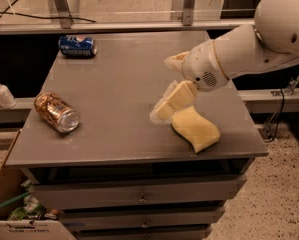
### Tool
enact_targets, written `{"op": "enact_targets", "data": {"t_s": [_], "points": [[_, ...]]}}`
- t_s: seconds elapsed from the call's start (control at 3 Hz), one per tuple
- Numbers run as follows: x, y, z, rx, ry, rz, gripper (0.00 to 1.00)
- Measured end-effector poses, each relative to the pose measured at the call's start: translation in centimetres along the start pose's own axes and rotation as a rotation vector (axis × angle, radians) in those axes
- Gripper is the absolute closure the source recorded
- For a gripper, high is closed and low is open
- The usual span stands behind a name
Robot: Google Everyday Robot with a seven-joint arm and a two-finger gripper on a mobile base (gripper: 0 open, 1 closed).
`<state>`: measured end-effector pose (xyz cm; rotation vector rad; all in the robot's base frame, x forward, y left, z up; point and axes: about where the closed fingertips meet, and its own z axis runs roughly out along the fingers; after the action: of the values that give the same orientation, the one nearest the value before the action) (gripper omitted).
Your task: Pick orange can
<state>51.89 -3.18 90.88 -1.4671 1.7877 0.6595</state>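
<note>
Grey and flat, the top of a low drawer cabinet (pixel 114 84) fills most of the view, with a speckled floor (pixel 284 194) to the right and a glass-fronted ledge behind. From the upper right a thick white arm (pixel 249 46) reaches in over the right half of the top. Its cream-coloured gripper (pixel 168 104) points down and to the left, low over the surface, right at the upper left corner of a yellow sponge (pixel 196 130) that lies near the front right edge. Whether the gripper touches the sponge or the tabletop cannot be told, but it is spread wide open.

The orange can (pixel 56 112) lies on its side near the front left edge, its shiny silver end turned toward the front right. It is well apart from the gripper, with bare tabletop between them. A blue can (pixel 77 46) lies on its side at the far left corner. Off the cabinet to the left stands a small pump bottle (pixel 1 91), and a cardboard box (pixel 9 204) sits on the floor at the lower left.
</note>
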Motion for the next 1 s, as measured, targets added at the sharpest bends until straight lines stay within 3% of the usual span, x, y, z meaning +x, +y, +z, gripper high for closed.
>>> {"op": "enact_targets", "data": {"t_s": [0.33,1.0], "points": [[-1.66,1.82,3.09,-0.046,-0.067,-0.041,0.0],[-1.82,2.02,3.17,-0.047,-0.081,-0.043,0.0]]}}
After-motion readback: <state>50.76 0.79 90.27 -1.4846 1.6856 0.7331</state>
